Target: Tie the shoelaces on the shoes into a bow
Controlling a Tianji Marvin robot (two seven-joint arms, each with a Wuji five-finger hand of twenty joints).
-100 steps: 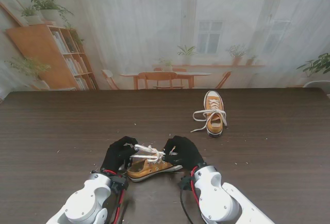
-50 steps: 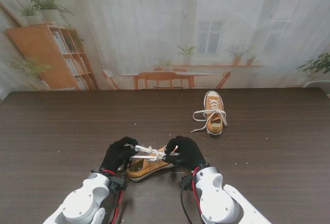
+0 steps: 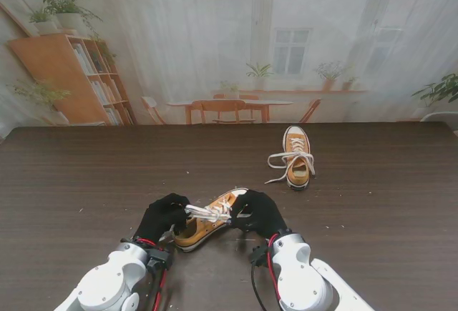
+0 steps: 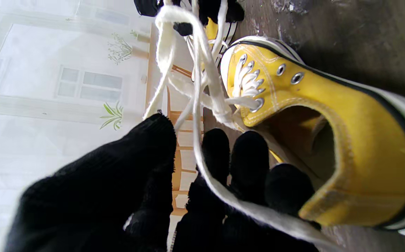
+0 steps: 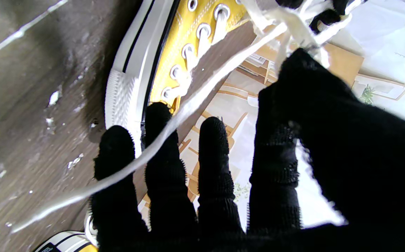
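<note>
A yellow low-top shoe (image 3: 204, 224) with a white sole lies close to me between my two black-gloved hands, its toe pointing away and to the right. My left hand (image 3: 163, 216) and right hand (image 3: 257, 211) each pinch a strand of its white laces (image 3: 209, 213), which stretch taut above the shoe. In the left wrist view the shoe (image 4: 328, 126) shows its open heel, and the laces (image 4: 195, 70) run from my fingers (image 4: 220, 150) to the eyelets. The right wrist view has a lace (image 5: 174, 119) crossing my fingers (image 5: 160, 154). A second yellow shoe (image 3: 297, 155) stands farther away.
The second shoe's laces (image 3: 281, 161) are tied in a bow, and the shoe stands on the dark wooden table (image 3: 86, 175). Small white specks dot the tabletop near the shoe. Behind the table's far edge hangs a printed backdrop with a window and a bookshelf.
The near shoe has swung round, its toe rising away from me and to the right. Both hands have kept hold of the laces and drawn slightly nearer to me.
</note>
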